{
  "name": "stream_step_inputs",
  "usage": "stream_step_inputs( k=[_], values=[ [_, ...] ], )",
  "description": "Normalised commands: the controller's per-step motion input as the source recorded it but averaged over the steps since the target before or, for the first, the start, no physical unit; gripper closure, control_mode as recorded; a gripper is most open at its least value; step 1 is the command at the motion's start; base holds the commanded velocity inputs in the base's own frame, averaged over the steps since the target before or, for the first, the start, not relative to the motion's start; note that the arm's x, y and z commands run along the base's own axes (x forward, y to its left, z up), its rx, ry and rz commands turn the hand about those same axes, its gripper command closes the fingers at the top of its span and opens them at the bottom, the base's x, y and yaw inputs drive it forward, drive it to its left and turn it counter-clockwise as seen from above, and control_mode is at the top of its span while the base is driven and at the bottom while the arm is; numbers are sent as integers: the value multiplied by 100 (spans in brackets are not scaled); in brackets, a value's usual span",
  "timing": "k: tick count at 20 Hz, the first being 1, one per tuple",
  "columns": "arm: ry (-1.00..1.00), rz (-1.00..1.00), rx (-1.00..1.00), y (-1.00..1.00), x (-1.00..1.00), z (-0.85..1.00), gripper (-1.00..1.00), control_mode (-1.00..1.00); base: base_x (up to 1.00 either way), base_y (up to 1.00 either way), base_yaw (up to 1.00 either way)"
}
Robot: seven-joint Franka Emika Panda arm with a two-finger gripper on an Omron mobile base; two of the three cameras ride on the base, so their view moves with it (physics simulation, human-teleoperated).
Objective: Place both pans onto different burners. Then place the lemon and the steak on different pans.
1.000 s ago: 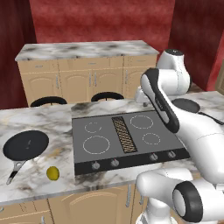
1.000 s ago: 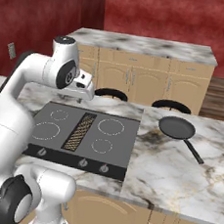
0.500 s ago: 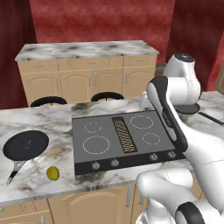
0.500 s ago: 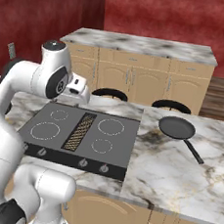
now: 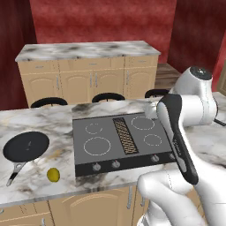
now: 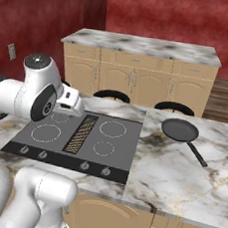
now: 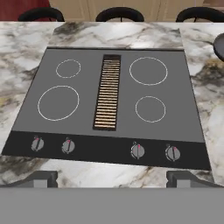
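I am looking down over the cooktop (image 7: 113,94) from the hand camera, and the gripper (image 7: 113,178) is hanging above its front edge with the two finger tips (image 7: 41,178) spread far apart and nothing between them. Four burners (image 7: 58,103) are showing as white rings, two on each side of the ribbed grille (image 7: 108,92), with four knobs (image 7: 138,151) lined along the dark front strip.

In the left base view one pan (image 5: 25,146) is sitting on the marble counter (image 5: 44,126) well to the left of the cooktop, its handle pointing toward the counter's front edge. The lemon (image 5: 53,175) is lying just in front of that pan, near the counter's front edge, apart from the pan.

In the right base view the second pan (image 6: 180,130) is resting on the counter to the right of the cooktop, its handle running toward the front right. I am seeing no pan on any burner yet. I cannot make out the steak.

Behind the island, wooden cabinets (image 6: 135,78) under a marble top are standing against the red wall (image 6: 162,14).
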Motion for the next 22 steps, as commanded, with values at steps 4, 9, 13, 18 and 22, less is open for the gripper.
stream_step_inputs(
  k=[4,9,13,18,22],
  values=[
    [-10,0,0,0,-48,1,-100,-100,0,0,0],
    [-8,0,0,0,-50,2,-100,-100,0,0,0],
    [-3,0,0,0,-51,10,-100,-100,0,0,0],
    [0,0,0,0,-35,11,-100,100,-8,-1,0],
    [0,0,0,0,0,0,-100,100,-44,-15,0]
  ],
)
